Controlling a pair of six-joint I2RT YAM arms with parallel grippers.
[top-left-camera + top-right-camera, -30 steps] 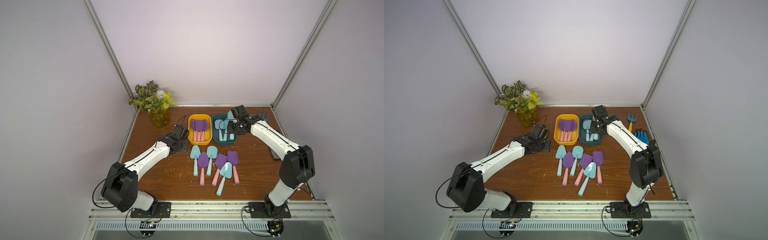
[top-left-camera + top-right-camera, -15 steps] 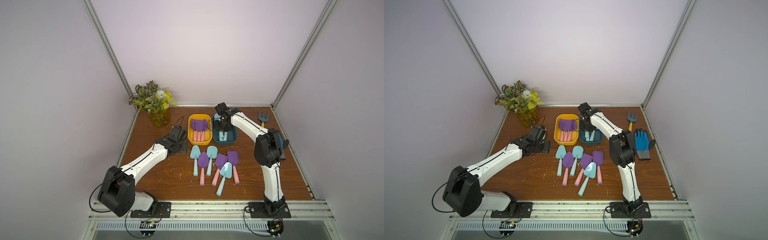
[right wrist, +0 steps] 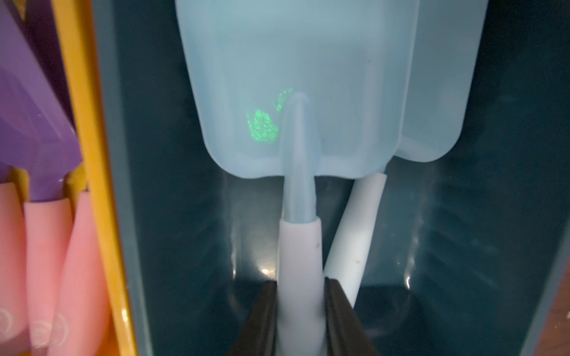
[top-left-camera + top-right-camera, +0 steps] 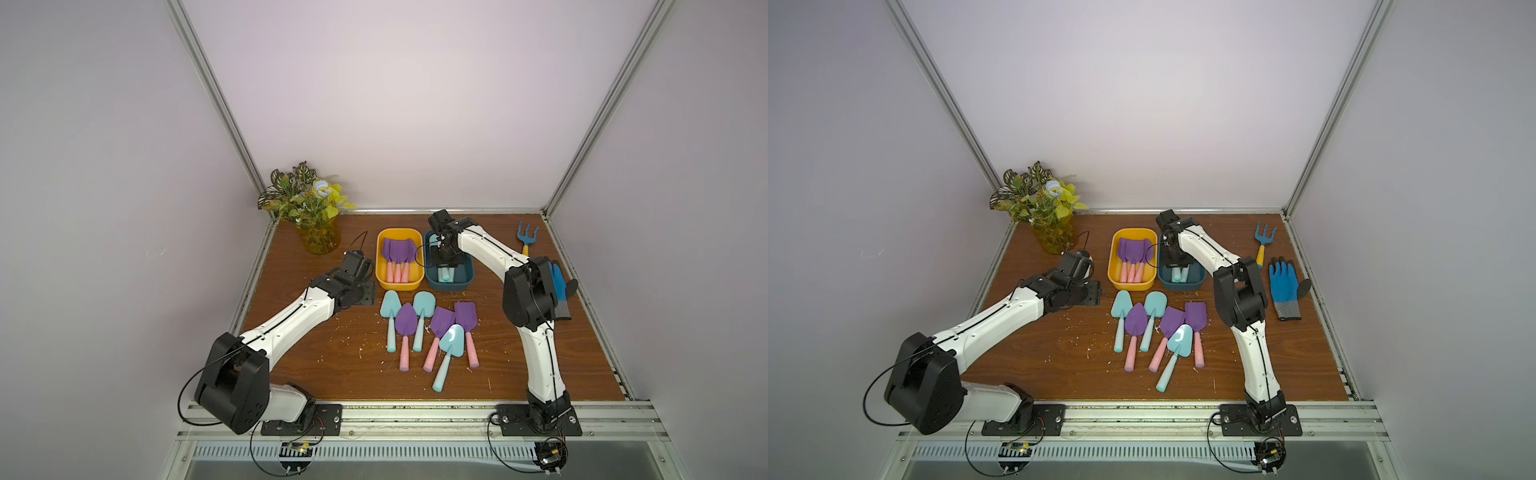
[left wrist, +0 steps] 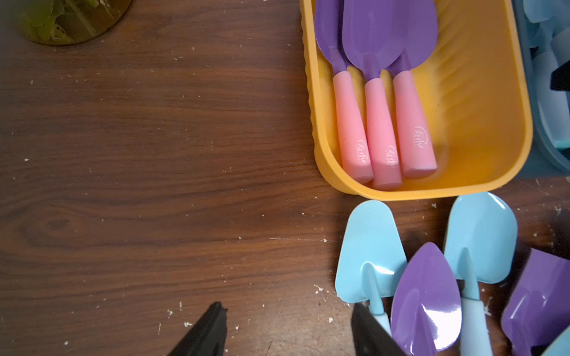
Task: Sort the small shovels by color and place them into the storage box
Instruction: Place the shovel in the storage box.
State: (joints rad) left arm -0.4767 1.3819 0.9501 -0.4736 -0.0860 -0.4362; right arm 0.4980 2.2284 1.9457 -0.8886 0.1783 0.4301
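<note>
Around: six loose purple and light-blue plastic shovels (image 4: 405, 320) on scuffed wooden table (image 5: 154, 185), just in front of ribbed yellow plastic bin (image 5: 481, 123); three purple, pink-handled shovels (image 5: 379, 46) lie inside it.
Right arm: reaches down into dark teal bin (image 3: 154, 215) just beside the yellow bin; right fingers (image 3: 262, 311) pinch smooth pale-handled light-blue shovel (image 3: 299, 246), its blade overlapping another.
Left arm: low, stretched toward the yellow bin; left fingers (image 5: 206, 329) spread, holding nothing.

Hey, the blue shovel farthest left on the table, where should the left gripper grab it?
Take the blue shovel by its slim handle, left gripper coming straight down, fingers across it. It lies flat, the blade looks too wide, and the purple shovel crowds its right side.
</note>
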